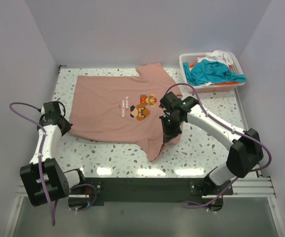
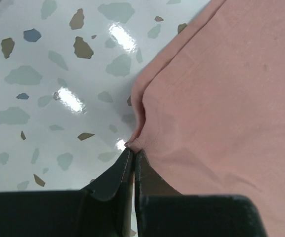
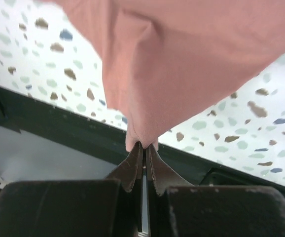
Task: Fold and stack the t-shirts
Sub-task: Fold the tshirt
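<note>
Salmon-pink t-shirt [image 1: 108, 106]: spread print-up across the middle of the speckled bench [image 1: 113, 157], hem to the left, pixel graphic [image 1: 143, 106] and small white lettering near the centre. Mostly flat; near right part drawn up into a ridge, one flap trailing toward the bench's near edge.

Left tool [image 1: 68, 127]: closed on the shirt's near left corner, a little above the bench surface. From the left wrist view, dark fingers [image 2: 113, 177] pressed together on a small pucker of pink cloth, doubled edge running away up and to the right, glossy speckled surface to the left.

Right tool [image 1: 169, 136]: closed on the shirt's near right side, raised above the bench. From the right wrist view, cloth pinched between the tips and bunched into a cone widening away from them, bench and its dark front rail [image 3: 58, 126] beneath.

White lattice basket [image 1: 184, 66]: at the far right corner of the bench, right beside the pink shirt. Holds a crumpled heap: teal t-shirt [image 1: 211, 73] on top, white t-shirt [image 1: 222, 57] behind, orange t-shirt [image 1: 221, 84] showing at the near rim.
</note>
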